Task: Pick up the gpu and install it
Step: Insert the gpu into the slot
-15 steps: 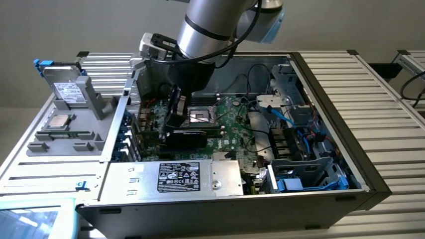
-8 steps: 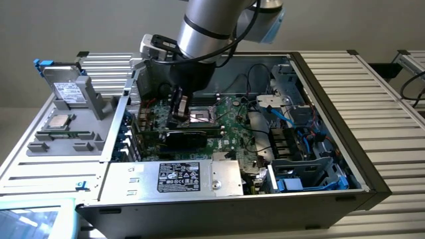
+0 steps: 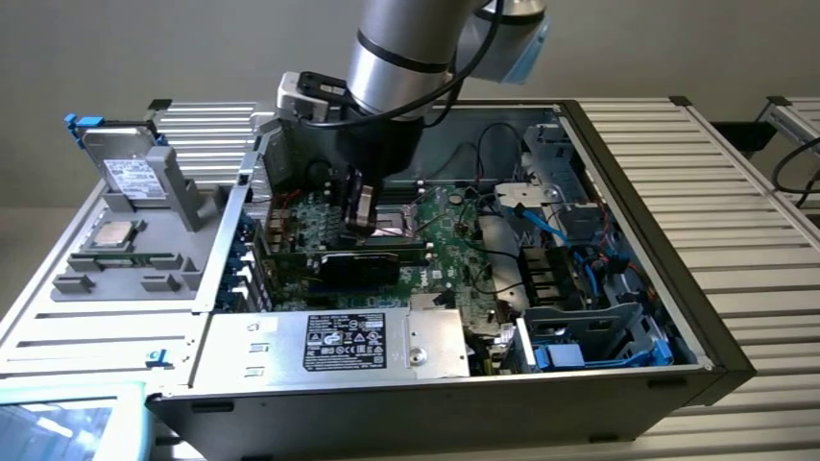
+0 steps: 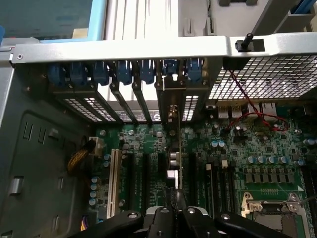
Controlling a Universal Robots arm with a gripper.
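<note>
A: Status of arm? Use the motherboard (image 3: 436,235) as ref.

B: Arm reaches down into the open PC case (image 3: 666,317), gripper (image 3: 363,213) low over the mobo, near the card-slot side of it. In the wrist view the gripper (image 4: 177,214) is right above a slot.

A: GPU?

B: The gpu (image 3: 365,261) stands on edge on the mobo, black face twd the PSU (image 3: 346,344), directly below the gripper. In wrist view the gpu (image 4: 179,148) is edge-on, a thin vertical line running from the fingertips to the rear bracket row (image 4: 129,74) w/ blue clips. Looks lined up w/ a slot; can't tell if fully seated.

A: Jaws?

B: Drawn in close, pinching the gpu's top edge; black fingertips (image 4: 190,218) meet either side of the card.

A: Other stuff rel. to mobo?

B: CPU socket (image 4: 270,213) sits beside the slot area, away from the bracket row. PSU w/ label lies along the mobo's near edge in ext. view. Drive bay w/ blue cables (image 3: 583,279) off the mobo's far side from the brackets. Outside the case, past the bracket side, a grey tray (image 3: 115,259) holds a CPU chip (image 3: 115,231) and an upright drive (image 3: 134,175).
</note>
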